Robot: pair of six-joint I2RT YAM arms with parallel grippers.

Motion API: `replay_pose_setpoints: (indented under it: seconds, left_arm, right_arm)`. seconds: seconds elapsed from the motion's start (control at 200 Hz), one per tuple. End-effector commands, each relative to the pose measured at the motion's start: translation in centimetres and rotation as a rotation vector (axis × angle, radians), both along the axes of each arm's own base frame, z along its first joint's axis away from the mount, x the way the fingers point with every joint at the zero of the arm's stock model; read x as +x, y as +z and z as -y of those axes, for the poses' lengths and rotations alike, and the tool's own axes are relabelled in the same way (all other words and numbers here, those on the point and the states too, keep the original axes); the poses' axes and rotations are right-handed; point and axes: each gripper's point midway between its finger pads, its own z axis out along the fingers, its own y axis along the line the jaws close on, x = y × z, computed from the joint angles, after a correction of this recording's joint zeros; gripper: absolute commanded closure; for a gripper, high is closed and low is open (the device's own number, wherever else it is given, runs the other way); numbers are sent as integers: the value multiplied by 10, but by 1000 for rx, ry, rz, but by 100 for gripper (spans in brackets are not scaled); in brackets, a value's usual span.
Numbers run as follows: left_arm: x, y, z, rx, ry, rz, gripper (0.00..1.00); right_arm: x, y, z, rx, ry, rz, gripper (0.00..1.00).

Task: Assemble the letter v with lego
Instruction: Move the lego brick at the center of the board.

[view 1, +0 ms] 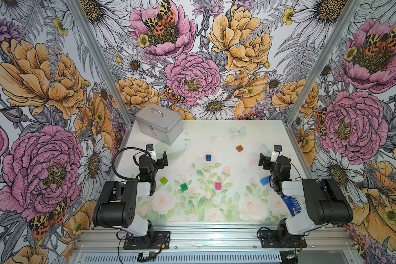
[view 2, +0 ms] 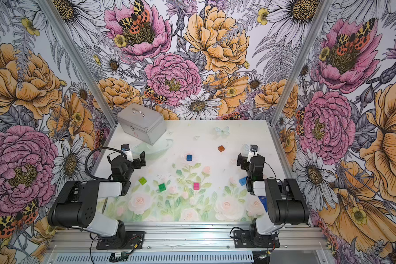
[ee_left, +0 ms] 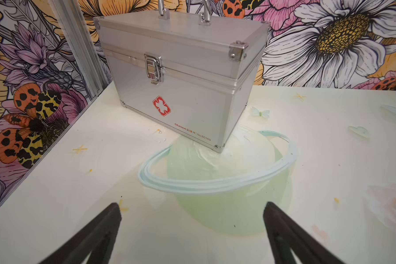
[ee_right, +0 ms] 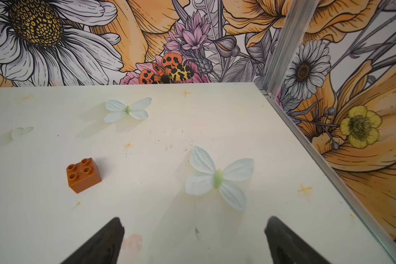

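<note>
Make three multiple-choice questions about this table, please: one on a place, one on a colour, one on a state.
1. Where does the silver case stand?
A. far left corner of the table
B. near right corner
C. between the bricks

2. Which colour has the brick lying farthest back?
A. pink
B. brown
C. lime

3. In what state are the bricks?
A. stacked in one tower
B. joined into a V
C. all apart, none joined

Answers: 1 A, both top views show the silver case in that corner; 2 B, the brown brick lies beyond the dark blue brick; 3 C, the lime brick, green brick, pink brick and light blue brick also lie singly.
</note>
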Motion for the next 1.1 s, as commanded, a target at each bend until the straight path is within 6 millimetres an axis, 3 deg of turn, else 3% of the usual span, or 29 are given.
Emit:
replay_pose_setpoints:
  seconds: [0.0, 0.936, 1.021, 1.096]
  left_arm:
    - [1, 7, -2, 21, 14, 30, 1]
    - [2, 7, -3, 2, 1, 28, 1]
    - [2, 6, -3, -4, -1, 27, 1]
    - [4, 14, -15, 3, 87, 27, 1]
  right_arm:
    - [6, 12, -2, -1, 6, 32, 0]
    - [6, 12, -1, 1, 7, 33, 1]
    - [5, 24, 2, -23, -42, -15, 1]
    - [-2, 54, 21, 33, -224, -90, 0]
